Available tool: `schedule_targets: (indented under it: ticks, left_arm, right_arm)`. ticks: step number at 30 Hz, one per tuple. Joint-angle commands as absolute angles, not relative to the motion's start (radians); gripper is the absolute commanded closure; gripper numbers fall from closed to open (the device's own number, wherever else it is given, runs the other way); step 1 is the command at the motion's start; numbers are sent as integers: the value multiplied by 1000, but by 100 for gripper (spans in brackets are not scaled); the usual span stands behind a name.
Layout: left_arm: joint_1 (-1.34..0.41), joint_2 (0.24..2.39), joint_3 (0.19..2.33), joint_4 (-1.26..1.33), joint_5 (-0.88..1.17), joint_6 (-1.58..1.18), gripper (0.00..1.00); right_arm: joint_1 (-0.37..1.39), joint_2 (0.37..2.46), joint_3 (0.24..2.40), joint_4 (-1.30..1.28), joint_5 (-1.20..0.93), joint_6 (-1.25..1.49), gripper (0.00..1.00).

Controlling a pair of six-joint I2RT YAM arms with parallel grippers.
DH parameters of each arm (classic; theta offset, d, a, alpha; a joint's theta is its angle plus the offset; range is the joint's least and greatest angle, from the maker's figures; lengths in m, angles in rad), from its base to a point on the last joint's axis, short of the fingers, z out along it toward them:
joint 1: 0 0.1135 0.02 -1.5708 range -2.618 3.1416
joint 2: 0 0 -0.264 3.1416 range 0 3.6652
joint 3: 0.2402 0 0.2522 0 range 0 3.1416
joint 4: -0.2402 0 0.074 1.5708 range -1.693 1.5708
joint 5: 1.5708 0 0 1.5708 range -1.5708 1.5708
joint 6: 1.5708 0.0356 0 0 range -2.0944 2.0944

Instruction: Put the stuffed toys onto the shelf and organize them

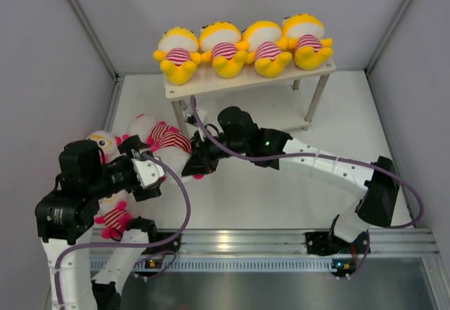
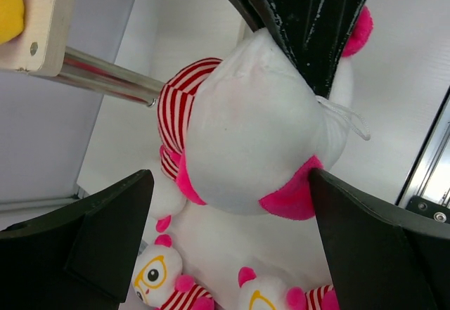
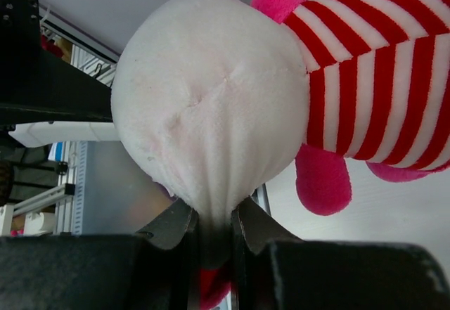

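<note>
Right wrist shows us right fingers (image 3: 172,231) pinching pink doll (image 3: 211,99) head fabric; overhead hides this. Left fingers (image 2: 105,233) apart, flanking it.

a robotics lab cell: plain white panel walls (image 1: 42,57), white tabletop (image 1: 281,204), aluminium mounting rail (image 1: 267,238).

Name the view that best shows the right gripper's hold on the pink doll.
Right wrist: it looks straight at the right gripper pinching the pink doll by a fold of its white head. Left wrist shows the doll from the other side, with the pinch partly visible at the top. In top external the gripper itself covers the grip.
</note>
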State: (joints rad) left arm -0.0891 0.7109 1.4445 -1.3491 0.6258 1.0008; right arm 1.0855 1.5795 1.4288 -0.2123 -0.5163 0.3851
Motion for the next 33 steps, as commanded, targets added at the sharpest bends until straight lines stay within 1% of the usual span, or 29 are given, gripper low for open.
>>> schedule_targets:
  ticks: [1, 9, 12, 13, 14, 15, 16, 17, 18, 20, 21, 22, 24, 25, 26, 27, 31, 33]
  left_arm:
    - [-98, 724, 1422, -1511, 706, 1069, 1]
    - [-100, 755, 1396, -1509, 746, 1147, 1]
    - [-100, 772, 1394, -1503, 782, 1189, 1]
    - [-98, 778, 1385, -1497, 804, 1192, 1]
    - [-98, 779, 1379, -1494, 852, 1196, 3]
    - [-98, 782, 1373, -1494, 867, 1203, 7]
    - [-98, 784, 1361, -1493, 880, 1213, 33]
    - [-98, 788, 1353, -1491, 887, 1213, 51]
    - [-98, 790, 1347, -1485, 891, 1215, 66]
    - [-97, 788, 1327, -1461, 893, 1189, 100]
    - [-97, 785, 1321, -1444, 902, 1165, 100]
    - [-97, 784, 1318, -1421, 911, 1123, 100]
    - [-97, 785, 1324, -1388, 937, 1054, 100]
    - [-97, 788, 1331, -1343, 943, 966, 100]
    - [-97, 788, 1336, -1321, 948, 921, 100]
    - [-97, 788, 1350, -1295, 950, 875, 100]
    - [-97, 795, 1390, -1180, 943, 572, 100]
    - [-97, 802, 1414, -1151, 962, 482, 100]
  right_arm:
    - [1060, 1562, 1540, -228, -503, 351, 100]
    - [1049, 1574, 1591, -232, -515, 345, 100]
    - [1054, 1569, 1592, -216, -567, 339, 100]
    - [1060, 1569, 1592, -210, -609, 331, 98]
    - [1063, 1565, 1589, -203, -627, 321, 96]
    - [1068, 1557, 1577, -193, -638, 304, 94]
    - [1074, 1551, 1571, -178, -646, 295, 93]
    - [1074, 1536, 1565, -175, -644, 285, 93]
    - [1074, 1529, 1559, -175, -635, 267, 93]
    - [1074, 1508, 1555, -183, -629, 244, 88]
    - [1074, 1503, 1555, -190, -626, 214, 84]
    - [1074, 1496, 1555, -196, -621, 197, 69]
    - [1074, 1467, 1537, -225, -582, 135, 47]
    - [1072, 1430, 1523, -232, -557, 111, 32]
    - [1071, 1404, 1481, -235, -525, 83, 27]
    - [1068, 1378, 1454, -232, -449, 30, 17]
    - [1054, 1218, 1297, -198, -234, -133, 6]
    - [1042, 1137, 1194, -146, -158, -196, 6]
